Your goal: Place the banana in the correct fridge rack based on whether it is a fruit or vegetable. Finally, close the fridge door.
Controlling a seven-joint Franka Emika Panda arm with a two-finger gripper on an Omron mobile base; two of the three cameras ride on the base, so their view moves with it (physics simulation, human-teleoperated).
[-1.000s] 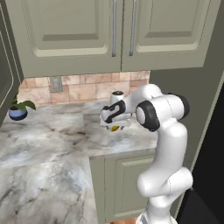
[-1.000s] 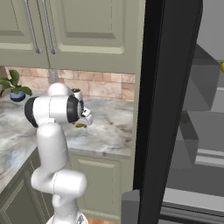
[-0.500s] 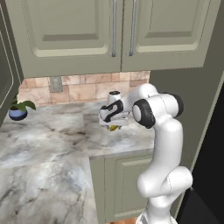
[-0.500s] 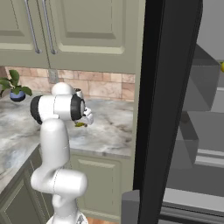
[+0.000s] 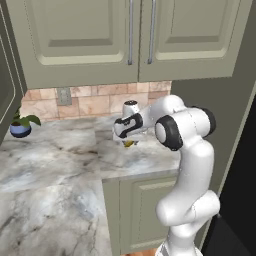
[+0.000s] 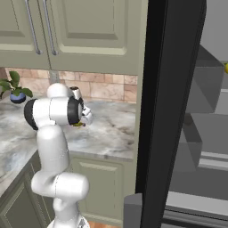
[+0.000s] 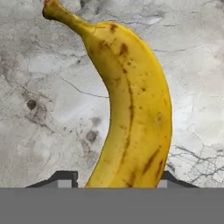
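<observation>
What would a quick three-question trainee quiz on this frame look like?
1. True or false: the banana lies on the marble counter.
2. In the hand view, the tool's fingertips stand: A) on either side of the banana, B) both on one side, C) far above it.
3. Is the fridge door open or closed?

Key: 1 false; 2 A; 3 open, with shelves visible inside.
</observation>
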